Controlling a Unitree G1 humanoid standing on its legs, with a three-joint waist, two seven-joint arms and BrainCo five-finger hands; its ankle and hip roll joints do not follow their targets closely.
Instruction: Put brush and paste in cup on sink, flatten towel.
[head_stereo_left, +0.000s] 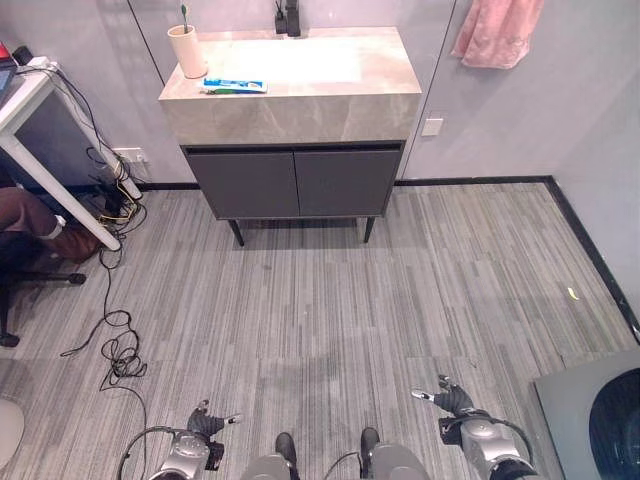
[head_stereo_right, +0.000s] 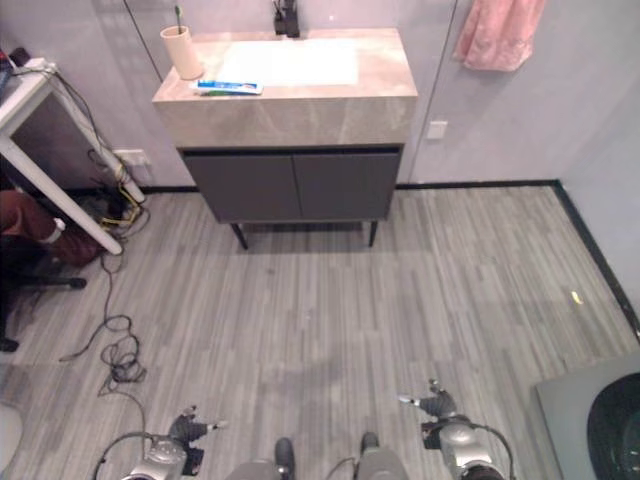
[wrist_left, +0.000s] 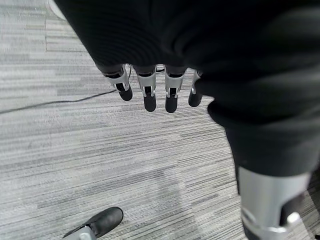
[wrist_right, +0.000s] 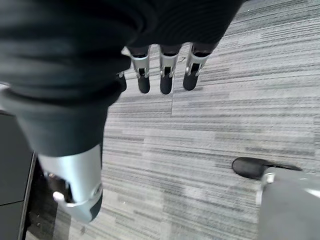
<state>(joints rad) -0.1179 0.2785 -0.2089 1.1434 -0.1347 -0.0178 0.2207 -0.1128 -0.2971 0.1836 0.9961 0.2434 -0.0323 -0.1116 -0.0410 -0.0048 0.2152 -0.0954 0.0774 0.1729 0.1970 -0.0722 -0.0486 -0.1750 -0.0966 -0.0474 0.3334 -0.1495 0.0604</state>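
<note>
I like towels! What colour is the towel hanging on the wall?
Pink. The towel shows best in the left eye view.

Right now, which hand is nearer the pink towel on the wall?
Right. The right hand hangs low over the floor on the pink towel's side; the left hand hangs low on the other side, farther off. Neither is close.

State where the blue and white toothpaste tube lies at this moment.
In the left eye view the blue and white toothpaste tube lies flat on the left front of the grey marble sink counter, just right of the cream cup holding a green-handled toothbrush.
</note>
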